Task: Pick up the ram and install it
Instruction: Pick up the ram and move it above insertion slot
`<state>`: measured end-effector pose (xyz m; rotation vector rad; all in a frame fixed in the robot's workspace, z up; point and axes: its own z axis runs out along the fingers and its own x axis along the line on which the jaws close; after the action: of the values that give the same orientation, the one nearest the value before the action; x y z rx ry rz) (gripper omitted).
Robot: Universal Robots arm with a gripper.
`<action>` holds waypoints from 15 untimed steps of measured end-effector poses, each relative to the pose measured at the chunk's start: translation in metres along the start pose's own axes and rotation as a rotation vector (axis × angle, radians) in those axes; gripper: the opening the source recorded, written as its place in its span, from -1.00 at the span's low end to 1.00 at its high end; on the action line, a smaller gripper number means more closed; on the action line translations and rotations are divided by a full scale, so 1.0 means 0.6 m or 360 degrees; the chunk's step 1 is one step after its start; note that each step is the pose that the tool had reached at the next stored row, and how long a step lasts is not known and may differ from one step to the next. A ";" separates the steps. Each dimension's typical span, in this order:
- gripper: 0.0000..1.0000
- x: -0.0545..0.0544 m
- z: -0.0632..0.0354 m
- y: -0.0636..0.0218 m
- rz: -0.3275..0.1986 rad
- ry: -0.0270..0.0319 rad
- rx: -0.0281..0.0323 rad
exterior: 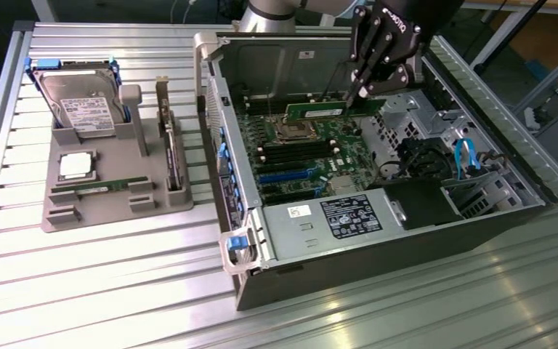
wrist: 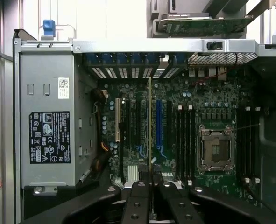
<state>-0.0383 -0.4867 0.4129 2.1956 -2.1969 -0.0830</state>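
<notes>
One slatted table carries an open computer case lying on its side, motherboard facing up. To the exterior view's left of the case, a grey tray holds a hard drive. Inside the case, the gripper is clamped on the ram, which it holds on edge above the board.

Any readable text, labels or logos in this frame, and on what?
"OTIQ": partial white lettering on the end effector.
power supply label: too small to read.
hard drive label: too small to read.
ram: no readable print.
</notes>
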 end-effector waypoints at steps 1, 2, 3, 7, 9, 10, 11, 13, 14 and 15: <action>-0.75 0.000 0.000 0.000 -0.0002 -0.00001 0.00016; -0.75 0.000 0.000 0.000 -0.0004 0.00000 0.00061; -0.75 0.000 0.000 0.000 -0.0007 0.00001 0.00100; -0.75 0.000 0.000 0.000 -0.0011 0.00006 0.00181; -0.75 0.000 0.000 0.000 -0.0011 0.00007 0.00181; -0.75 -0.001 0.000 0.000 -0.0011 0.00015 0.00179; -0.75 -0.004 0.000 0.000 -0.0011 0.00011 0.00180; -0.75 -0.010 0.000 0.000 -0.0011 0.00008 0.00181; -0.75 -0.013 0.000 0.000 -0.0011 0.00008 0.00181; -0.75 -0.016 0.000 0.000 -0.0011 0.00008 0.00181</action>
<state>-0.0381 -0.4769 0.4129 2.2091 -2.1949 -0.0703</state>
